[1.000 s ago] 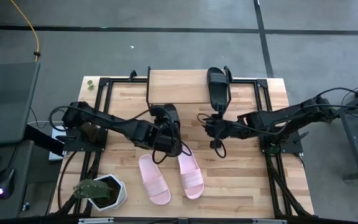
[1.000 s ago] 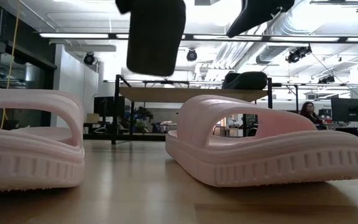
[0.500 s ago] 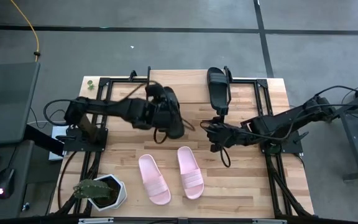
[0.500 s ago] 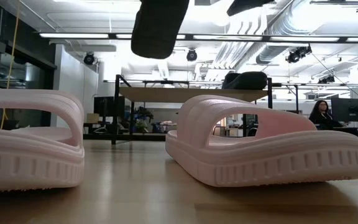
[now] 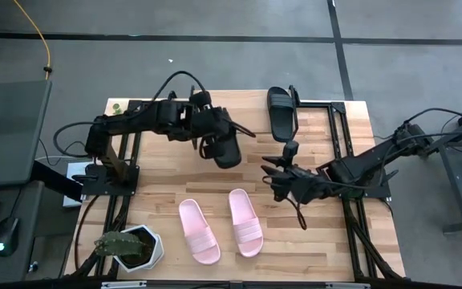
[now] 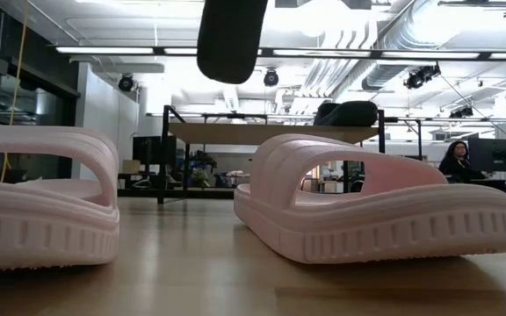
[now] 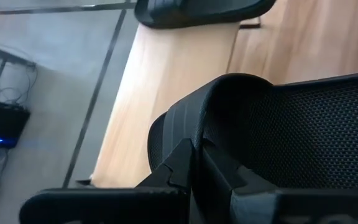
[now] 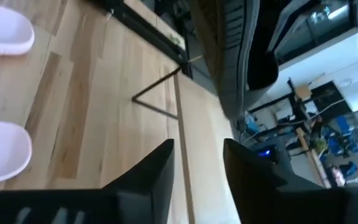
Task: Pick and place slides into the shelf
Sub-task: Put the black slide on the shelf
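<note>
My left gripper (image 5: 209,135) is shut on a black slide (image 5: 225,146), which hangs high over the table just in front of the shelf (image 5: 239,111). In the low view this slide (image 6: 231,35) hangs at the top. A second black slide (image 5: 281,112) lies on the right end of the shelf's board. Two pale pink slides (image 5: 198,230) (image 5: 245,222) lie side by side on their soles near the table's front edge. My right gripper (image 5: 273,178) hovers open to the right of them, with nothing between its fingers (image 8: 166,168). My left gripper pinches the black slide at the edge of its ribbed strap (image 7: 188,121), near where the strap meets the sole. The fingers (image 7: 182,165) slant down from the table's left side. The slide is lifted clear of the table and hangs past the fingers, tilted.
A potted plant (image 5: 131,246) stands at the near left corner. The arms' black frames (image 5: 127,152) (image 5: 351,193) run along both sides of the table. Bare board (image 7: 179,93) shows on the shelf left of the black slide (image 7: 197,9). A person (image 6: 458,160) sits far behind the table.
My left gripper has risen and swung toward the table's far edge and the shelf, carrying the black slide higher and turning it. My right gripper has drifted toward the near edge and rolled at the wrist.
</note>
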